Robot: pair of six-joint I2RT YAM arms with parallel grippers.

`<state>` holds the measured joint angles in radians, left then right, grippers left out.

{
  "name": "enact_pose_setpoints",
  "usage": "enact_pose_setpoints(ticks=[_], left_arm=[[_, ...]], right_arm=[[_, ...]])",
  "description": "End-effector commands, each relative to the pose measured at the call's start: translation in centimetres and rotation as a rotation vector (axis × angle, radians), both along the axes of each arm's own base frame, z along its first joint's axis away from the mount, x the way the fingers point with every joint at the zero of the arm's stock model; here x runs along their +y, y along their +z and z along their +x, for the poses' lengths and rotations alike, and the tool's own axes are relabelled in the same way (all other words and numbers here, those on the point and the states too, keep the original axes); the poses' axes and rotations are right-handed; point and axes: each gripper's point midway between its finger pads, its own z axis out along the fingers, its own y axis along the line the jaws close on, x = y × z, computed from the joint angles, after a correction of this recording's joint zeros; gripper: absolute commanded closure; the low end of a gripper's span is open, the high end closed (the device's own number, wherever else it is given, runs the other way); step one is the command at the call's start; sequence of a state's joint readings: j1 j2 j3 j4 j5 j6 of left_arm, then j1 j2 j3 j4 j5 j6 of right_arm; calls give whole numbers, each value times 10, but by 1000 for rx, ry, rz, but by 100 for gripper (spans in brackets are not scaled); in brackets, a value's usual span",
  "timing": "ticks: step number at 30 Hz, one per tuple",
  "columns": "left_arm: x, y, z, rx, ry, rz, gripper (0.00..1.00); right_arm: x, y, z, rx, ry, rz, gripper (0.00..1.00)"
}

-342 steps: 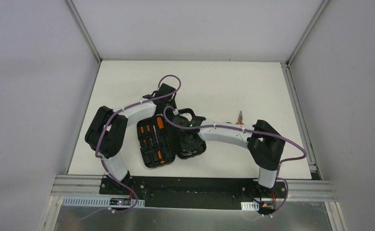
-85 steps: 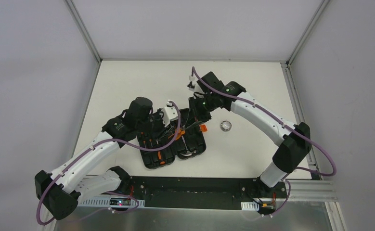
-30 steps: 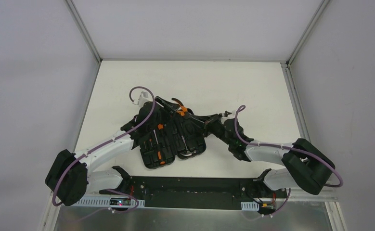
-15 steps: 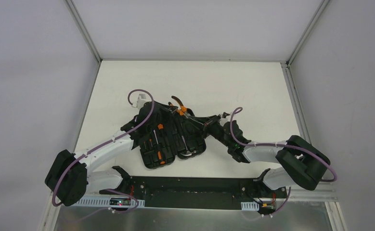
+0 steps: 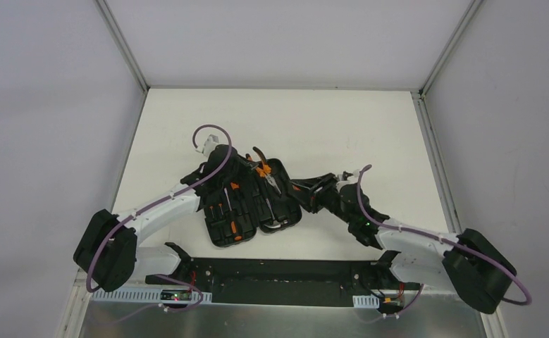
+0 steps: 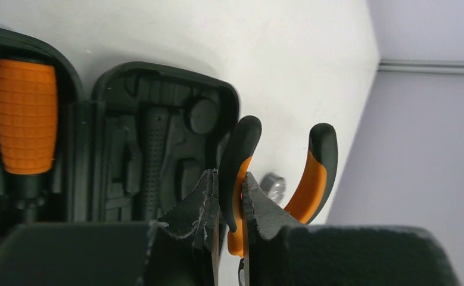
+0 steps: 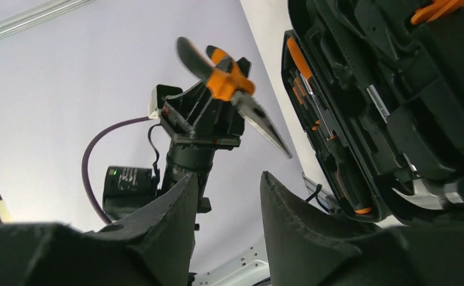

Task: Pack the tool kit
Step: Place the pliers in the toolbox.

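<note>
The case (image 5: 223, 232) lies open and flat on the white bench (image 5: 328, 127), near the middle of its front part, both halves facing up. The left half holds screwdrivers (image 5: 230, 189) with orange and black handles, seated in their slots. In the left wrist view one fat orange handle (image 6: 25, 113) sits in that half, and the moulded slots beside it in the right half look bare at the far end.

The left claw (image 5: 249, 163) hangs over the far edge of the case and is clamped narrow on the pliers (image 5: 263, 170). In its own view, its fingers (image 6: 201, 199) pinch one black-and-orange handle, while the other handle (image 6: 317, 170) sticks out free to the side. The pliers are off the bench and off the case. Seen from the right wrist, they are tilted, with the pointed nose (image 7: 265, 128) aimed down toward the case and the handles up. From above, the nose lies over the far part of the right half.

The right claw (image 5: 305, 191) is just beside the right edge of the case, held well up and pointing at it. Its fingers (image 7: 173, 217) stand moderately apart with nothing between them, and they touch neither the pliers nor the case.

A small silvery round thing (image 6: 272, 186) lies on the bench beyond the case, seen between the plier handles; what it is I cannot tell.
</note>
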<state>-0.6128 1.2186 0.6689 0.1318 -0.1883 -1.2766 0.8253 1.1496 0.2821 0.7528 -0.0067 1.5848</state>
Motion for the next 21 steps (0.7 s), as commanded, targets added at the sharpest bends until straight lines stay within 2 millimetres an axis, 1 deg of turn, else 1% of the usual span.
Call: enact_pose_setpoints(ticks=[1, 2, 3, 6, 8, 10, 12, 14, 16, 21], left_arm=[[-7, 1, 2, 27, -102, 92, 100], [-10, -4, 1, 50, -123, 108, 100], [-15, -4, 1, 58, -148, 111, 100], [-22, -24, -7, 144, -210, 137, 100], [-27, -35, -9, 180, -232, 142, 100], [-34, -42, -13, 214, -258, 136, 100], [-38, -47, -15, 236, -260, 139, 100], [-43, -49, -16, 247, -262, 147, 100], [-50, -49, -18, 255, -273, 154, 100], [-52, -59, -19, 280, -228, 204, 100]], right_arm=[[-33, -17, -1, 8, -64, -209, 54], [-43, -18, 2, -18, -88, -290, 53], [-53, -19, 2, -32, -104, -358, 52], [-80, -15, 1, -77, -141, -534, 50], [-93, -10, 2, -109, -159, -615, 50], [-100, -6, 3, -132, -166, -672, 49], [-102, -5, 4, -152, -150, -716, 49], [-99, -9, 4, -153, -119, -746, 49], [-92, -12, 4, -153, -79, -758, 48], [-75, -17, 4, -147, -4, -750, 48]])
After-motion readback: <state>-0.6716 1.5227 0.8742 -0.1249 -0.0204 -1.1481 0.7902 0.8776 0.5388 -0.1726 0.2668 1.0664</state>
